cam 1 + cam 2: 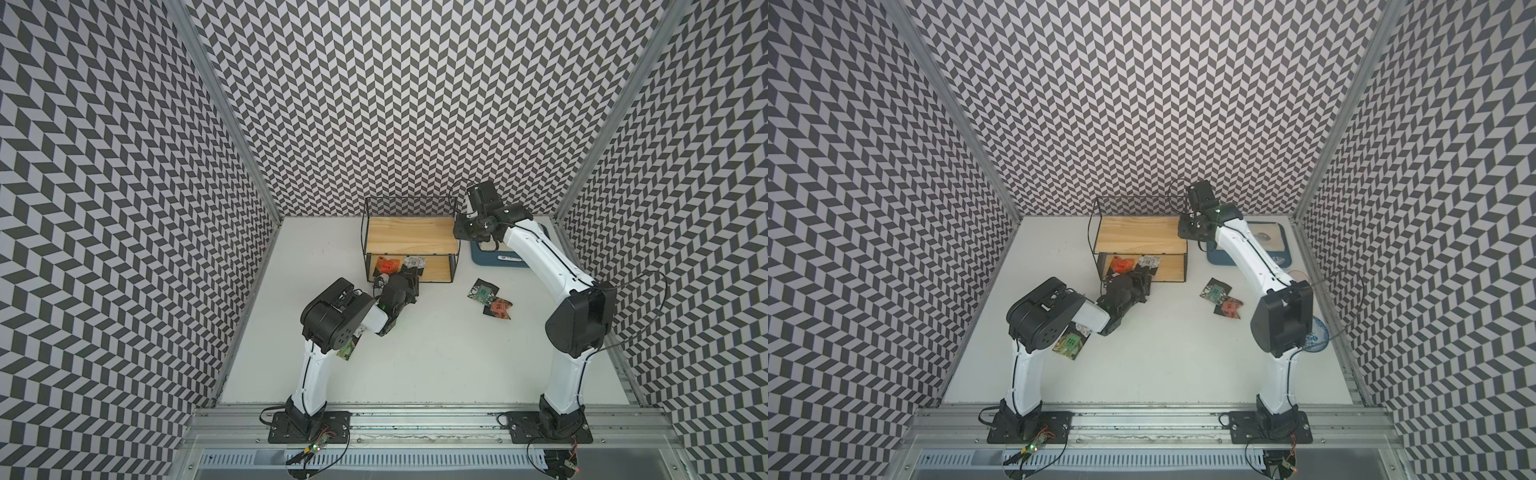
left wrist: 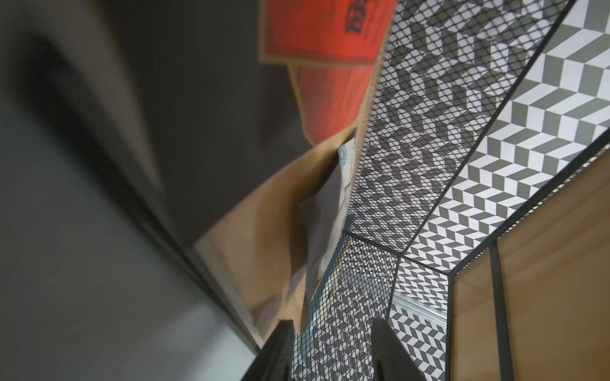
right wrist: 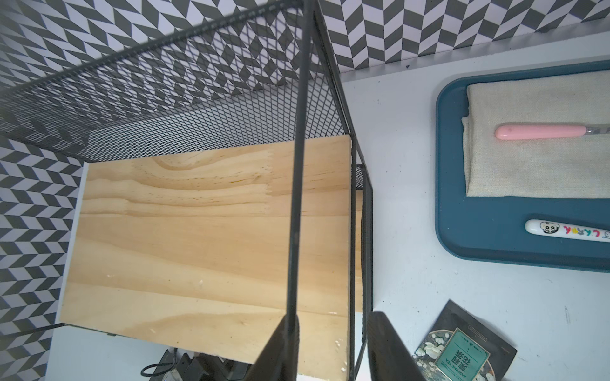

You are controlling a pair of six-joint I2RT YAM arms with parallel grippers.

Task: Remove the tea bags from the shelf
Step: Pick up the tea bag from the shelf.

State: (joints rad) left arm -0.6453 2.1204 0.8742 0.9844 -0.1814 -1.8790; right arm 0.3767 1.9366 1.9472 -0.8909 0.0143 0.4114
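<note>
Left gripper point(image 2: 333, 349), jaws half-open, empty, sat at shelf's lower board point(image 1: 436, 270); white tea bag point(image 2: 325, 231) lay just ahead.

White arms point(image 1: 309, 374), black joints point(image 1: 328, 320), thin cables point(image 1: 648, 282)

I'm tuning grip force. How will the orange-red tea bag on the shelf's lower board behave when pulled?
Probably floppy: the orange-red tea bag appears to curve in the left wrist view. Likely light, being thin and flat. It may slide on the smooth wooden lower board.
</note>
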